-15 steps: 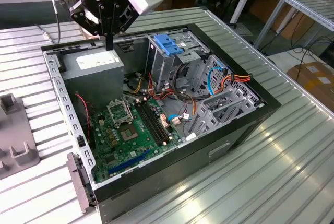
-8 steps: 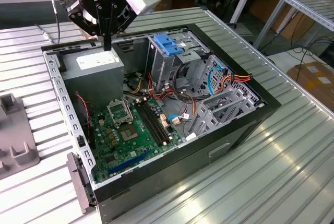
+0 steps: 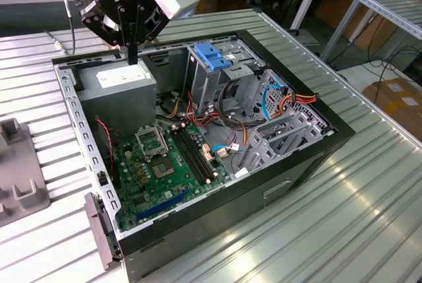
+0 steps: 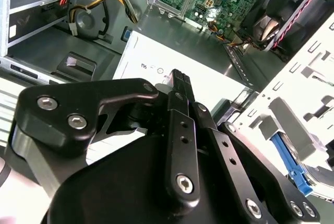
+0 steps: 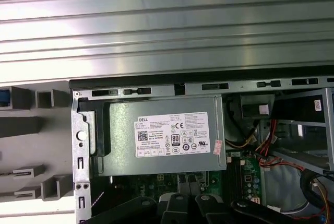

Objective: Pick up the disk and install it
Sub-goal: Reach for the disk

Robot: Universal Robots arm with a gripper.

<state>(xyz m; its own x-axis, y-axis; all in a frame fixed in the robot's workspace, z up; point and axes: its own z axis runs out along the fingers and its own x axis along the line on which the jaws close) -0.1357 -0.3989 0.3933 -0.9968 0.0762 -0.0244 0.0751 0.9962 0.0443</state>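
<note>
My gripper (image 3: 132, 57) hangs over the open computer case (image 3: 310, 157), at its far corner on the exterior view's left. Its black fingers are shut with nothing between them. The tips hover just above the grey power supply (image 3: 122, 80), whose white label (image 5: 175, 134) shows in the first wrist view. The shut fingertips (image 4: 177, 77) point at that same box in the second wrist view. A bright blue rail (image 4: 288, 158), as far as I can tell an edge of the disk, stands in a pale grey holder outside the case. Part of the disk's metal body shows beside the rail.
Inside the case lie a green motherboard (image 3: 165, 161), a tall drive bay with a blue bracket (image 3: 212, 55) on top, and orange and red cables (image 3: 300, 98). A grey slotted holder (image 3: 16, 171) sits on the ribbed metal table (image 3: 343, 210) at the exterior view's left.
</note>
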